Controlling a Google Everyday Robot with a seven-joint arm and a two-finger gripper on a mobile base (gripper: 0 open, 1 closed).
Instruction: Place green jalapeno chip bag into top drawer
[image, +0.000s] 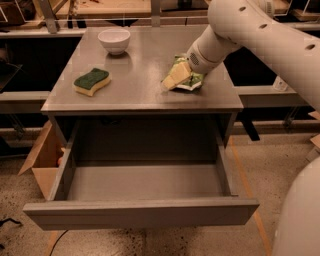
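Observation:
The green jalapeno chip bag (193, 80) lies on the right part of the grey table top, mostly covered by my arm. My gripper (172, 80) reaches in from the upper right and hangs low over the bag's left side, its pale fingers pointing down-left. The top drawer (142, 182) is pulled wide open below the table top and its grey inside holds nothing. Its flat front panel (142, 214) faces the camera.
A yellow sponge with a green top (92, 81) lies on the left of the table (135, 97). A white bowl (114, 40) stands at the back. A cardboard box (42, 160) sits on the floor left of the drawer. Workbenches stand behind.

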